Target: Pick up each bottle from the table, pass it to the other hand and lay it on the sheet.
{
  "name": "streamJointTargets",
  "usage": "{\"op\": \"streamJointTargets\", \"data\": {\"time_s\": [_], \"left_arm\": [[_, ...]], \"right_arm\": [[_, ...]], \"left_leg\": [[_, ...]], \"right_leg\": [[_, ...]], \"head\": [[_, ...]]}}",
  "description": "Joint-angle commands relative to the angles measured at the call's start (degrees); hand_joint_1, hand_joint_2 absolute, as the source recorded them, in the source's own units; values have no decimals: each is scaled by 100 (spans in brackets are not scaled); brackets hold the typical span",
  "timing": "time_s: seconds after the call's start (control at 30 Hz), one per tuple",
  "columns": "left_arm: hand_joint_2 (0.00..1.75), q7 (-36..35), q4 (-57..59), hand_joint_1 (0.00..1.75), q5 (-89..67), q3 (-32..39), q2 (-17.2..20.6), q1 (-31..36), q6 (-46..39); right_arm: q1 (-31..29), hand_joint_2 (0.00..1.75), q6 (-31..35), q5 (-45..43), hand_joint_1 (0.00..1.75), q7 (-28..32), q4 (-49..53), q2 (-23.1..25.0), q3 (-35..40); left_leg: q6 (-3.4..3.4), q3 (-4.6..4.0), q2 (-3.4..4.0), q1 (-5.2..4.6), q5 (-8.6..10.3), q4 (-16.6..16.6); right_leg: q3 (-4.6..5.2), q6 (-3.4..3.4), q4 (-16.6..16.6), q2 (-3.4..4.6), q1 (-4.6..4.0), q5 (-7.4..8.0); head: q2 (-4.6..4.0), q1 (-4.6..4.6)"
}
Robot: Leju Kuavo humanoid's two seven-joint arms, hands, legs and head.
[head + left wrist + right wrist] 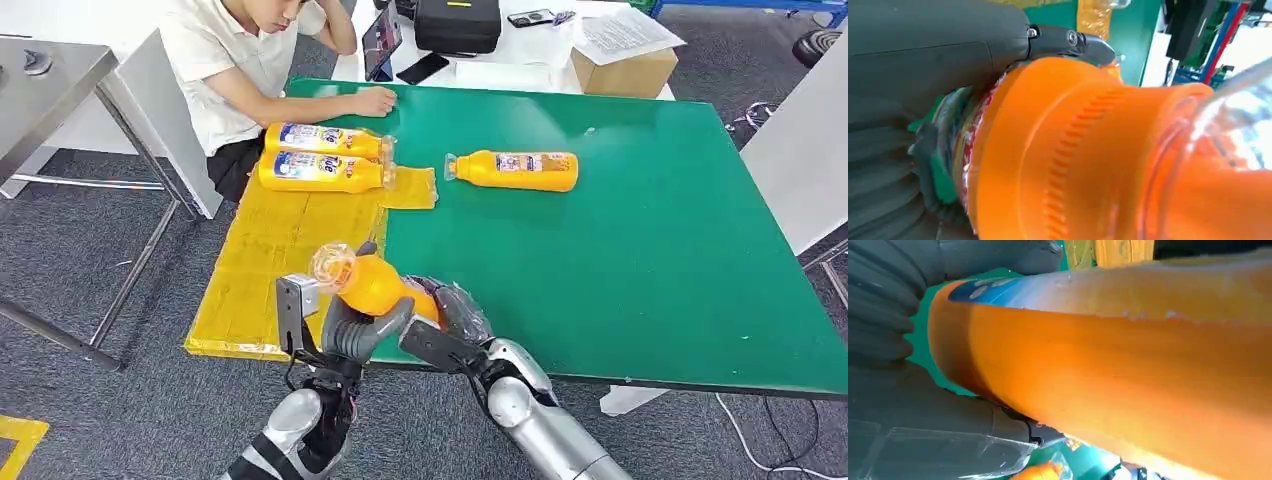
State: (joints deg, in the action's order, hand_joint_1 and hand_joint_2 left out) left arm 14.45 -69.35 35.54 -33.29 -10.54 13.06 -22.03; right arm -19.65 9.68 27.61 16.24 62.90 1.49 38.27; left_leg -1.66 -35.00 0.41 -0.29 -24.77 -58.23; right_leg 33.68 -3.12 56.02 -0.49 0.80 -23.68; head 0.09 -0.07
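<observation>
1. Both hands meet at the near edge of the table: the left hand (362, 325) wraps its fingers around the shoulder of an orange bottle (375, 283), and the right hand (452, 318) is closed around the same bottle's body from the other side.
2. Held bottle tilts with its clear cap end up and toward the yellow sheet (268, 250), above the seam where the sheet meets the green table (620, 250).
3. Both silver forearms rise from below, close together, wrists bent inward toward each other.
4. In the left wrist view the bottle's ribbed orange neck (1083, 150) sits against the grey thumb (938, 60); in the right wrist view the orange body (1128, 370) crosses the palm, with fingers showing above and below it.
5. Two bottles (325, 155) lie side by side on the far end of the sheet, caps pointing right.
6. Another bottle (515, 170) lies on the bare green table, cap pointing left.
7. A seated person (250, 70) rests a hand on the table's far edge; a cardboard box (625, 70) stands beyond.
</observation>
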Motion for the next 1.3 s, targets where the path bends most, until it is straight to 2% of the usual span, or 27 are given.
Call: {"op": "streamJointTargets", "data": {"time_s": [0.03, 0.33, 0.37, 0.4, 0.53, 0.67, 0.73, 0.9, 0.93, 1.0, 1.03, 1.07, 1.13, 1.17, 1.23, 1.27, 1.3], "left_arm": [[175, 273, 758, 175, -27, 146, -140, 406, -146], [175, 416, 504, 175, -49, 255, -152, 336, -177], [175, 482, 463, 175, -84, 280, -157, 315, -226], [175, 639, 358, 175, -138, 334, -184, 281, -278], [175, 596, -65, 175, 62, 536, -205, 197, -225], [175, 541, -649, 175, 587, 877, -166, -63, 80], [175, 540, -1139, 175, 737, 1110, -75, -298, 148], [175, 496, -1212, 175, 824, 1200, -80, -360, 170], [175, 528, -1254, 175, 921, 1372, -67, -410, 148], [175, 559, -1159, 175, 854, 1568, 59, -382, -55], [175, 687, -597, 175, -119, 1388, 301, -77, -960], [175, 859, -56, 175, -754, 1244, 430, 187, -1362], [175, 1531, 778, 175, -2147, 1442, 343, 531, -1797], [175, 1439, 1076, 173, -3507, 2102, 53, 577, -1797], [175, 1071, 1203, 175, -4529, 2344, 56, 608, -1797], [175, 1064, 1177, 175, -4532, 2335, 80, 600, -1788], [175, 905, 1230, 175, -5065, 2367, 108, 623, -1797]], "right_arm": [[-373, 175, -36, -13, 175, 13, 248, -16, 631], [-340, 175, -77, -129, 175, 86, 336, -47, 699], [-321, 175, -69, -161, 143, 107, 346, -46, 681], [-271, 175, -132, -274, 2, 164, 370, -37, 667], [-115, 175, -321, -509, 0, 430, 379, -38, 724], [140, 175, -151, -612, 0, 670, 447, 12, 604], [542, 175, -30, -713, 0, 857, 628, 116, 513], [643, 175, 11, -701, 0, 887, 687, 126, 533], [838, 0, 164, -702, 0, 1004, 757, 182, 460], [1116, 0, 485, -612, 0, 1141, 773, 278, 410], [1346, 0, 894, -608, 0, 1272, 786, 402, 284], [1499, 0, 1169, -636, 0, 1366, 793, 500, 196], [1682, 0, 1647, -680, 0, 1678, 844, 693, 145], [1695, 0, 1992, -660, 0, 1822, 856, 772, 133], [1705, 0, 2332, -867, 0, 2018, 934, 866, 92], [1695, 0, 2327, -868, 0, 2013, 976, 854, 107], [1724, 0, 2621, -837, 0, 2173, 1050, 889, 43]], "left_leg": [[6, 6, 7, 1, -4, 0], [8, 3, 5, 3, -4, -1], [11, 11, 6, 4, -8, -2], [8, 5, 5, 1, -4, 0], [11, 11, 4, 4, -9, -1], [8, 8, 4, 5, -7, 2], [10, 8, 3, 6, -8, 3], [10, 5, 0, 7, -8, 1], [10, 2, 1, 6, -7, 1], [11, 5, -3, 8, -8, 4], [12, 10, -5, 8, -8, 8], [14, 12, -11, 10, -6, 10], [18, 27, -25, 10, -3, 20], [16, 19, -28, 5, -1, 17], [13, 4, -5, 7, -3, 7], [17, 15, -3, 7, -7, 8], [14, 10, -6, 6, -4, 8]], "right_leg": [[-1, 7, 3, 11, 0, -2], [-2, 8, 2, 9, -3, -2], [-7, 12, 4, 11, -3, -5], [-1, 8, 3, 9, -1, -3], [-8, 12, 3, 9, -3, -7], [-6, 8, -2, 7, -5, -4], [-5, 10, -2, 5, -5, -6], [1, 11, -1, 2, -6, -8], [5, 10, 0, 3, -5, -7], [1, 12, -3, -1, -7, -9], [-5, 14, -7, -2, -7, -10], [-9, 16, -10, -8, -9, -10], [-25, 20, -14, -20, -8, -14], [-15, 18, -9, -24, -4, -14], [4, 14, 0, -2, -5, -8], [-4, 18, 4, 3, -5, -12], [0, 14, 5, -1, -4, -10]], "head": [[0, 2], [0, 2], [0, 2], [0, 2], [0, 0], [0, 4], [0, 2], [0, 0], [0, 2], [0, 2], [0, 2], [0, 2], [0, 4], [0, 2], [0, 0], [0, 0], [0, 2]]}}
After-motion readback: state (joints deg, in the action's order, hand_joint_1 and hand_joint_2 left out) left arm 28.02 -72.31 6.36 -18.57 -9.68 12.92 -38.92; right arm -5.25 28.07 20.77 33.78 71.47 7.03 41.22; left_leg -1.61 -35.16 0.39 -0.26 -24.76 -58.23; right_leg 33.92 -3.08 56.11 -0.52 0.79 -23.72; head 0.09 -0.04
